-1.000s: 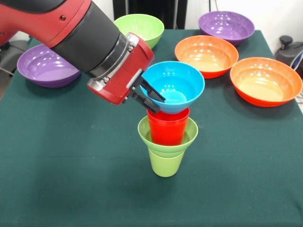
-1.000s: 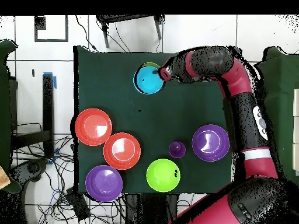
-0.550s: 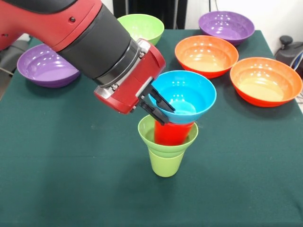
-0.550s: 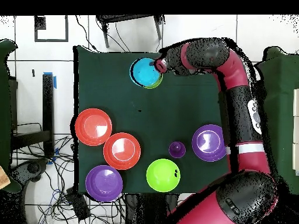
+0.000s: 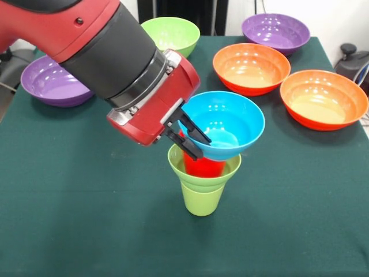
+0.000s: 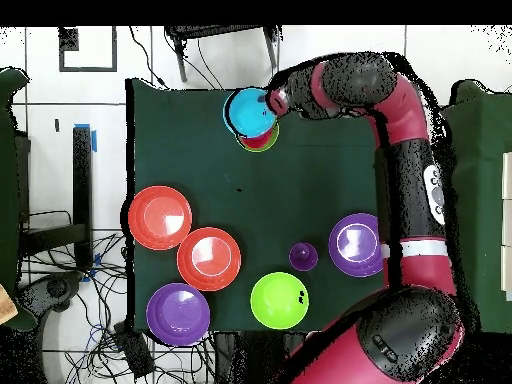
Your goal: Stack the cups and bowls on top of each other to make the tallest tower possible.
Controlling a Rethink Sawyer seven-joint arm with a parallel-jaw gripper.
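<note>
Pincer point(image 5: 189, 134) grips the rim of the small blue ribbed plastic bowl point(image 5: 228, 124), closed on it, tilting it off the red plastic cup point(image 5: 203, 166), presumably for repositioning.

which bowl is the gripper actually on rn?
The small blue bowl, held in the air above and to one side of the tower. The gripper pinches its rim, one finger inside and one outside. The purple, orange and lime-green bowls all sit free on the table.
</note>
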